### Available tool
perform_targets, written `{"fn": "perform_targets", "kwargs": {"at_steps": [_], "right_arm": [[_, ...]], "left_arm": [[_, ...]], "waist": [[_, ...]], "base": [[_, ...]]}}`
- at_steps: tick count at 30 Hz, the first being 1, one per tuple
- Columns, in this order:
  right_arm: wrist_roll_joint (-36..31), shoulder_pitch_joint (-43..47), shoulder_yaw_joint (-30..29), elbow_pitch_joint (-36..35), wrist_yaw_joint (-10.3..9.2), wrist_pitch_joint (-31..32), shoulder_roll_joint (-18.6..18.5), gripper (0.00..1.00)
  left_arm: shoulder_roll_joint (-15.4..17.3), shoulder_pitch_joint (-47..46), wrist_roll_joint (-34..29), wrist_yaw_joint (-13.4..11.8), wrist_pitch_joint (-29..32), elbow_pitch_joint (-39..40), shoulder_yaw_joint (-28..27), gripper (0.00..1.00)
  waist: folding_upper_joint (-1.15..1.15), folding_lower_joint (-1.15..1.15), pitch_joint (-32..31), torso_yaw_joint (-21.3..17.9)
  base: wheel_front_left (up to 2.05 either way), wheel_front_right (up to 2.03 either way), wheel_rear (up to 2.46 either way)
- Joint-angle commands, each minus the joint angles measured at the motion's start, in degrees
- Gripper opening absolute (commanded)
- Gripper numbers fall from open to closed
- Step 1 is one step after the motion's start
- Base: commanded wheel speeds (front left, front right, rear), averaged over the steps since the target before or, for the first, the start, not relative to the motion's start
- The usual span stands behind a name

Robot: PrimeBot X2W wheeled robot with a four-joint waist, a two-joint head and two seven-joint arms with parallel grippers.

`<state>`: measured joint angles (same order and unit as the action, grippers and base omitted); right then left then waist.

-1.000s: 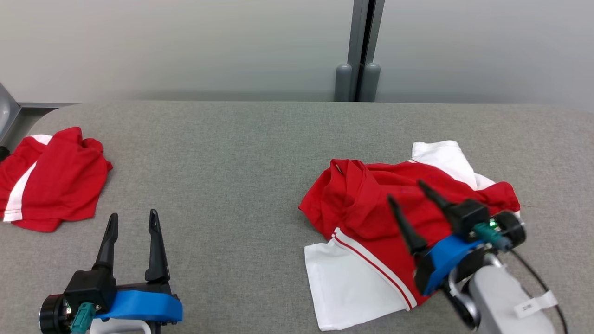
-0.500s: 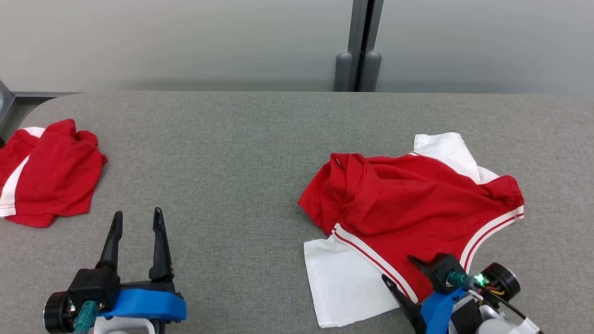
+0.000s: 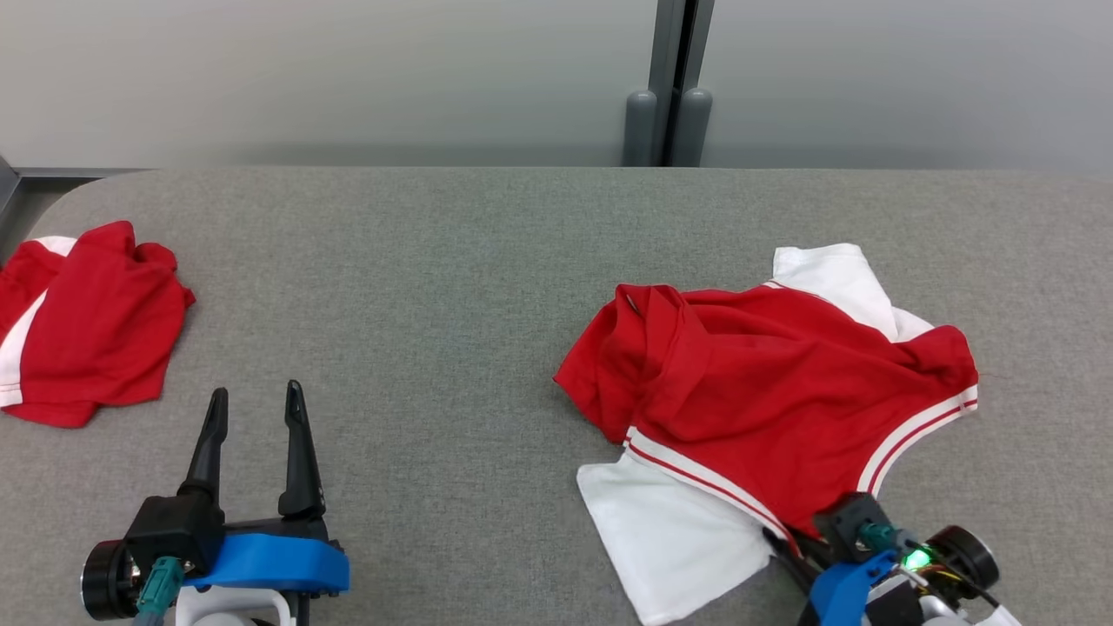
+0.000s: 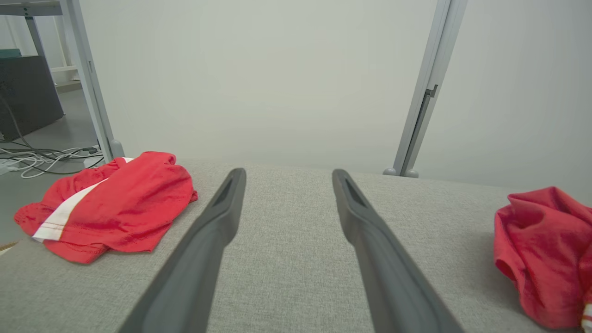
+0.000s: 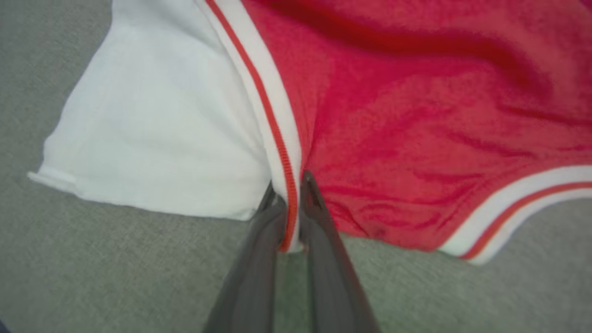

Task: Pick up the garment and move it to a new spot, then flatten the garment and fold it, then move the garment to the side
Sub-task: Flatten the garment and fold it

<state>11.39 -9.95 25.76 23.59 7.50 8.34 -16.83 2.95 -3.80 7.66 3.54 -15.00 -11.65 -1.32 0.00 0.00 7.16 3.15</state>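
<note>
table (image 3: 452, 261): grey, cloth-covered | garment (image 3: 783, 391): red and white, crumpled, on the right half of the table, reaching near its front edge | second red garment (image 3: 87, 348): at left edge | left gripper (image 3: 254, 396): front-left, jaws wide apart, holding nothing | right gripper (image 5: 289, 187): front-right, pinched tight on garment's striped hem

left end effector (image 3: 255, 391): lower left of head view, fingers spread wide, pointing forward, well above the tabletop (image 3: 452, 261)
right end effector (image 5: 290, 185): lower right, fingers pinched together on the garment (image 5: 416, 115) hem
right wrist: green light on
</note>
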Motion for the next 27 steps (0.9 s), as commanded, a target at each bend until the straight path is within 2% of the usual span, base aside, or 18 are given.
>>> {"fn": "perform_targets", "kwargs": {"at_steps": [1, 7, 8, 14, 15, 16, 17, 27], "right_arm": [[0.1, 1.6, -2.0, 0.7, -0.01, -0.8, -1.1, 0.00], [-0.4, 5.1, -12.2, -1.2, -0.01, -1.3, -4.4, 0.00], [-0.6, 6.7, -15.6, -2.2, -0.01, -0.6, -5.6, 0.00], [-0.8, 11.5, -22.6, -5.7, -0.01, 1.8, -7.2, 0.00], [-0.6, 11.7, -23.2, -6.6, -0.01, 1.3, -6.6, 0.10], [-0.3, 12.1, -23.6, -7.6, -0.01, 0.9, -5.9, 0.91], [0.4, 12.4, -23.7, -8.4, 0.00, 0.5, -5.0, 1.00], [0.3, 9.8, -24.5, -17.6, 0.00, -8.7, 0.7, 1.00]], "left_arm": [[-0.1, 0.2, 0.2, -0.2, -0.3, -0.1, -0.1, 1.00], [-0.1, 1.0, 0.3, -0.3, -0.3, 0.0, -0.1, 1.00], [-0.1, 1.1, 0.2, -0.3, -0.3, 0.1, -0.2, 1.00], [-0.1, 1.8, 0.0, -0.4, -0.3, 0.4, -0.2, 1.00], [-0.1, 2.0, 0.0, -0.3, -0.3, 0.4, -0.3, 1.00], [-0.1, 2.1, -0.1, -0.2, -0.3, 0.5, -0.3, 1.00], [-0.1, 2.1, -0.1, -0.1, -0.3, 0.5, -0.4, 1.00], [-0.1, 2.1, -0.8, 0.5, -0.3, 0.1, -0.8, 1.00]], "waist": [[0.00, 0.00, -0.4, -0.3], [0.00, 0.00, -1.6, -1.3], [0.00, 0.00, -1.9, -1.7], [0.00, 0.00, -2.5, -2.2], [0.00, 0.00, -2.6, -2.3], [0.00, 0.00, -2.6, -2.4], [0.00, 0.00, -2.7, -2.4], [0.00, 0.00, -3.1, -2.4]], "base": [[0.00, 0.00, 0.00], [0.00, 0.00, 0.00], [0.00, 0.00, 0.00], [0.00, 0.00, 0.00], [0.00, 0.00, 0.00], [0.00, 0.00, 0.00], [0.00, 0.00, 0.00], [0.00, 0.00, 0.00]]}}
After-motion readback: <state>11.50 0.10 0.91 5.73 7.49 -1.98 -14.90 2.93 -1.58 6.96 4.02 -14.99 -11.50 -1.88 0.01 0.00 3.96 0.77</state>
